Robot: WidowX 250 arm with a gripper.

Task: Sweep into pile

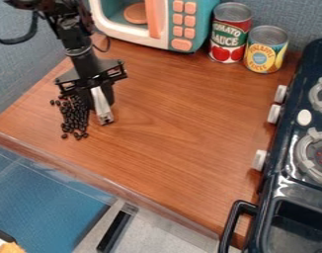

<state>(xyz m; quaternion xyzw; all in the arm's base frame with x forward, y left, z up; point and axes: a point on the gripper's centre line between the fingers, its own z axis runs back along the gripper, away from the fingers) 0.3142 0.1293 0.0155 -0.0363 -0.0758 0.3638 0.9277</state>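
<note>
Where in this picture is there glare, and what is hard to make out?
In the camera view, pale glare streaks the black stove's glossy front; also in the camera view, some dark beans blend into the equally dark gripper beside them.

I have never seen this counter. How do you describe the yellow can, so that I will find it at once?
Start at the teal and white toy microwave at the back of the counter. Just right of it, before the dark stove, stand two cans. The yellow can is the one nearer the stove; its neighbour is red.
</note>
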